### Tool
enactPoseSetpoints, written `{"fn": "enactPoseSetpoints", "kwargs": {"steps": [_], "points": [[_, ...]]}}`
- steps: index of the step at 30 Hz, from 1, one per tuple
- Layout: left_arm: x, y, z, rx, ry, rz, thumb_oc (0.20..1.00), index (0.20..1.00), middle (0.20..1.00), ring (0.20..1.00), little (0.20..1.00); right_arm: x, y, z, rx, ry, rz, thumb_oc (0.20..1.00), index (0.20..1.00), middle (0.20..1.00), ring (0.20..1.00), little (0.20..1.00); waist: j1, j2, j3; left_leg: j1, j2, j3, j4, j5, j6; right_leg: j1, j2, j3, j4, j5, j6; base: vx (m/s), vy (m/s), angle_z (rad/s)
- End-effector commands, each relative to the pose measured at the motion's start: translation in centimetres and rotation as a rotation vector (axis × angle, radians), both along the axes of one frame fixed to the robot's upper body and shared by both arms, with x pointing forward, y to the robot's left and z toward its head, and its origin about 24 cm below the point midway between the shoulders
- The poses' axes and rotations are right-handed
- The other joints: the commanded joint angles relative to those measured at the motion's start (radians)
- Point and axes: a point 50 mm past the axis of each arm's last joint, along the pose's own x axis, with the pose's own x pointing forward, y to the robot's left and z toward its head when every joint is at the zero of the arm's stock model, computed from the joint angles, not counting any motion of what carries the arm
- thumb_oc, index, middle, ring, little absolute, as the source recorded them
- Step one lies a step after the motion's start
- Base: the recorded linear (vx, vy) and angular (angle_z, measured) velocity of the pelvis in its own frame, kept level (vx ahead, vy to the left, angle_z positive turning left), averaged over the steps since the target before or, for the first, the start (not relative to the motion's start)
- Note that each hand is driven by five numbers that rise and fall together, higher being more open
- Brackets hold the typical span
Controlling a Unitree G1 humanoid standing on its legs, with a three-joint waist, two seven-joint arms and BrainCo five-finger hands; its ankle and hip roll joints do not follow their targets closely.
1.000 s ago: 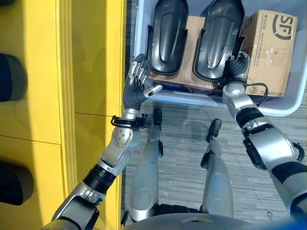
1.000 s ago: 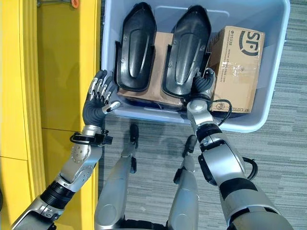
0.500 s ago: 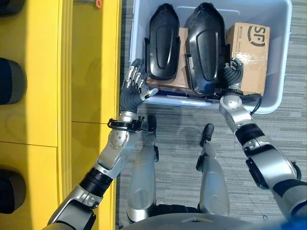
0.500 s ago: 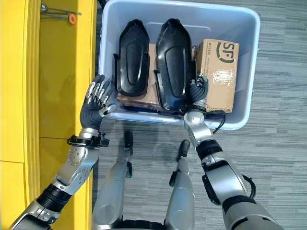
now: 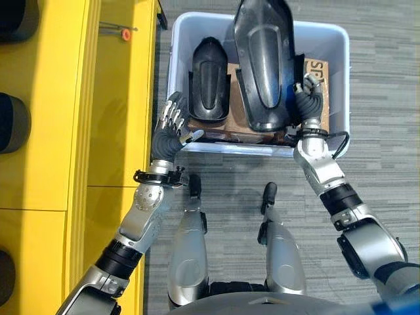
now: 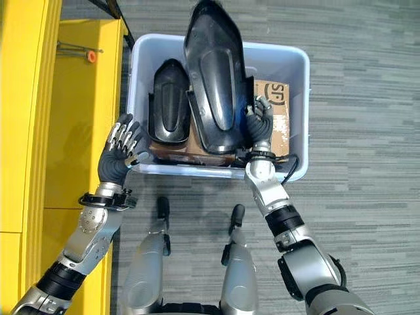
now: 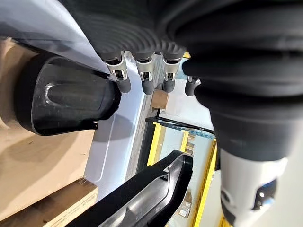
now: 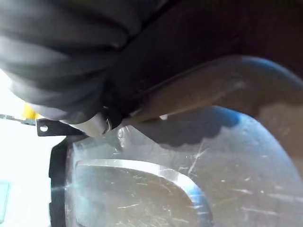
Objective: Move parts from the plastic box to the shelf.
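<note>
The right robot hand [image 6: 258,125] grips the near right edge of a large black part [image 6: 215,79], which is raised above the plastic box [image 6: 298,111] and tilted. A second black part [image 6: 169,110] lies inside the box on a cardboard carton [image 6: 279,118]. The left robot hand [image 6: 119,152] is beside the near left corner of the box, fingers relaxed and holding nothing. The yellow shelf [image 5: 72,118] stands to the left of the box.

parts [image 5: 264,65] glossy black; plastic box [image 5: 338,79] pale blue-grey; shelf [image 5: 111,98] yellow; cardboard box [image 6: 279,121] brown; carpet [image 6: 354,98] grey-striped.
</note>
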Motion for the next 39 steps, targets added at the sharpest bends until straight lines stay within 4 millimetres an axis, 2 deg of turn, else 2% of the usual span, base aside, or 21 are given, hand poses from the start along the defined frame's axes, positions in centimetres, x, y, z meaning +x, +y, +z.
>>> {"fn": "enactPoseSetpoints", "kwargs": {"steps": [1,4,5,7,8,9,11,12,14,16,17,18,19,21,23,24,26,32,33,35,39], "points": [[-1.3,0.5,0.0,0.032,-0.035,-0.003,1.000,1.000,1.000,1.000,1.000,-1.6,0.6,0.8,0.062,-0.119,0.078,0.200,0.200,0.200,0.200,0.200,0.002,0.019,-0.146,0.026,0.023,-0.048,-0.011,-0.044,0.014,0.036,-0.009,-0.030,0.156,-0.209,0.004,0.00,-0.050,-0.01],[-1.6,1.6,-0.6,0.052,-0.002,0.037,1.000,1.000,1.000,1.000,1.000,-2.8,1.2,-0.5,0.141,-0.093,0.139,0.200,0.200,0.200,0.200,0.200,-0.003,0.024,-0.156,0.071,0.043,-0.057,-0.009,-0.042,0.007,0.049,0.003,-0.033,0.243,-0.267,-0.012,-0.02,-0.107,0.00],[-1.8,2.3,-1.2,0.068,0.022,0.066,1.000,1.000,1.000,1.000,1.000,-3.7,1.2,-0.9,0.135,-0.092,0.169,0.200,0.200,0.200,0.200,0.200,-0.006,0.030,-0.163,0.095,0.057,-0.066,-0.006,-0.039,0.003,0.057,0.014,-0.039,0.309,-0.309,-0.024,-0.03,-0.170,0.02],[-2.0,2.6,-1.6,0.086,0.043,0.073,1.000,1.000,1.000,1.000,1.000,-4.3,1.2,-1.6,0.139,-0.074,0.191,0.200,0.200,0.200,0.200,0.200,-0.007,0.033,-0.166,0.117,0.069,-0.076,-0.007,-0.032,-0.001,0.069,0.023,-0.051,0.363,-0.346,-0.038,-0.02,-0.140,0.08],[-2.0,2.6,-1.6,0.086,0.043,0.073,1.000,1.000,1.000,1.000,1.000,-4.4,1.2,-1.6,0.139,-0.074,0.191,0.200,0.200,0.200,0.200,0.200,-0.009,0.033,-0.164,0.120,0.068,-0.078,-0.007,-0.031,-0.001,0.071,0.022,-0.052,0.366,-0.349,-0.039,-0.04,-0.188,0.18],[-2.4,3.1,-2.2,0.100,0.074,0.089,1.000,1.000,1.000,1.000,1.000,-5.0,1.3,-1.8,0.179,-0.075,0.223,0.200,0.200,0.200,0.200,0.200,-0.006,0.036,-0.165,0.150,0.086,-0.088,-0.009,-0.021,-0.008,0.083,0.033,-0.067,0.428,-0.394,-0.054,-0.06,-0.224,0.27],[-2.7,3.5,-2.7,0.110,0.097,0.107,1.000,1.000,1.000,1.000,1.000,-5.4,1.7,-1.4,0.171,-0.096,0.260,0.200,0.200,0.200,0.200,0.200,-0.003,0.042,-0.175,0.167,0.114,-0.101,-0.026,0.008,-0.014,0.081,0.059,-0.084,0.482,-0.430,-0.076,-0.07,-0.237,0.22],[-2.7,3.5,-2.7,0.110,0.097,0.107,1.000,1.000,1.000,1.000,1.000,-5.4,1.8,-1.5,0.171,-0.095,0.260,0.200,0.200,0.200,0.200,0.200,-0.004,0.042,-0.174,0.168,0.115,-0.101,-0.028,0.009,-0.015,0.081,0.059,-0.084,0.484,-0.432,-0.077,-0.07,-0.184,0.22],[-3.3,3.8,-3.0,0.111,0.106,0.111,1.000,1.000,1.000,1.000,1.000,-5.2,2.9,-0.8,0.150,-0.116,0.321,0.200,0.200,0.200,0.200,0.200,0.010,0.048,-0.183,0.189,0.157,-0.119,-0.070,0.064,-0.028,0.073,0.096,-0.100,0.532,-0.468,-0.102,-0.13,-0.305,0.14],[-3.5,3.8,-3.3,0.092,0.120,0.109,1.000,1.000,1.000,1.000,1.000,-5.2,3.4,-0.6,0.156,-0.123,0.342,0.200,0.200,0.200,0.200,0.200,0.015,0.049,-0.188,0.192,0.171,-0.128,-0.093,0.087,-0.031,0.070,0.115,-0.110,0.532,-0.478,-0.111,-0.09,-0.264,-0.12],[-3.9,3.8,-4.4,0.074,0.165,0.117,1.000,1.000,1.000,1.000,1.000,-5.1,3.9,-0.6,0.091,-0.123,0.367,0.200,0.200,0.200,0.200,0.200,0.027,0.049,-0.207,0.196,0.189,-0.125,-0.139,0.140,-0.044,0.080,0.134,-0.129,0.511,-0.482,-0.120,-0.05,-0.185,-0.13],[-3.9,3.8,-4.4,0.074,0.165,0.117,1.000,1.000,1.000,1.000,1.000,-5.1,3.9,-0.6,0.090,-0.123,0.367,0.200,0.200,0.200,0.200,0.200,0.027,0.052,-0.209,0.192,0.193,-0.127,-0.141,0.144,-0.045,0.079,0.138,-0.131,0.506,-0.477,-0.121,-0.06,-0.311,0.02],[-4.2,3.7,-4.8,0.061,0.187,0.110,1.000,1.000,1.000,1.000,1.000,-5.1,3.9,-0.8,0.086,-0.111,0.369,0.200,0.200,0.200,0.200,0.200,0.028,0.045,-0.229,0.186,0.203,-0.071,-0.167,0.178,-0.040,0.099,0.137,-0.158,0.456,-0.468,-0.123,-0.03,-0.184,0.23],[-4.2,3.4,-5.5,0.065,0.216,0.101,1.000,1.000,1.000,1.000,1.000,-5.1,3.5,-1.1,0.074,-0.100,0.357,0.200,0.200,0.200,0.200,0.200,0.028,0.041,-0.245,0.171,0.211,0.003,-0.175,0.212,-0.047,0.142,0.129,-0.200,0.369,-0.447,-0.124,-0.01,-0.203,0.56],[-4.1,3.2,-5.8,0.062,0.232,0.094,1.000,1.000,1.000,1.000,1.000,-5.3,2.9,-1.5,0.060,-0.083,0.343,0.200,0.200,0.200,0.200,0.200,0.020,0.031,-0.251,0.163,0.197,0.074,-0.147,0.196,-0.062,0.181,0.111,-0.239,0.312,-0.434,-0.126,-0.02,-0.139,0.76],[-4.1,3.2,-5.9,0.062,0.232,0.094,1.000,1.000,1.000,1.000,1.000,-5.3,2.9,-1.5,0.061,-0.082,0.343,0.200,0.200,0.200,0.200,0.200,0.018,0.031,-0.250,0.164,0.196,0.072,-0.144,0.194,-0.062,0.185,0.110,-0.241,0.310,-0.434,-0.125,-0.15,-0.106,0.88],[-4.4,3.3,-5.7,0.049,0.224,0.101,1.000,1.000,1.000,1.000,1.000,-5.6,2.3,-2.0,0.048,-0.061,0.340,0.200,0.200,0.200,0.200,0.200,0.022,0.025,-0.265,0.193,0.179,0.043,-0.029,0.114,-0.055,0.210,0.105,-0.279,0.222,-0.384,-0.128,-0.14,-0.065,0.86],[-4.4,3.3,-5.7,0.049,0.224,0.101,1.000,1.000,1.000,1.000,1.000,-5.6,2.3,-2.0,0.048,-0.060,0.340,0.200,0.200,0.200,0.200,0.200,0.021,0.026,-0.265,0.192,0.179,0.041,-0.028,0.113,-0.055,0.211,0.105,-0.280,0.221,-0.383,-0.128,-0.02,0.045,0.36],[-4.6,2.8,-5.7,0.035,0.216,0.091,1.000,1.000,1.000,1.000,1.000,-6.3,1.8,-3.5,0.083,0.002,0.337,0.200,0.200,0.200,0.200,0.200,0.000,0.034,-0.348,0.357,0.103,-0.033,-0.014,-0.095,-0.020,0.228,0.077,-0.351,0.167,-0.320,-0.101,-0.08,0.364,0.08],[-4.9,2.9,-5.9,0.023,0.227,0.097,1.000,1.000,1.000,1.000,1.000,-6.4,1.6,-3.8,0.101,0.010,0.327,0.200,0.200,0.200,0.200,0.200,-0.003,0.041,-0.358,0.357,0.101,-0.017,-0.037,-0.119,-0.019,0.227,0.057,-0.353,0.172,-0.304,-0.088,-0.05,0.374,1.17],[-4.6,3.1,-5.6,0.043,0.214,0.094,1.000,1.000,1.000,1.000,1.000,-6.4,1.0,-4.3,0.096,0.039,0.306,0.200,0.200,0.200,0.200,0.200,0.014,0.038,-0.367,0.355,0.047,-0.014,-0.070,-0.145,-0.008,0.250,-0.006,-0.406,0.144,-0.238,-0.047,-0.04,0.280,0.55]]}}
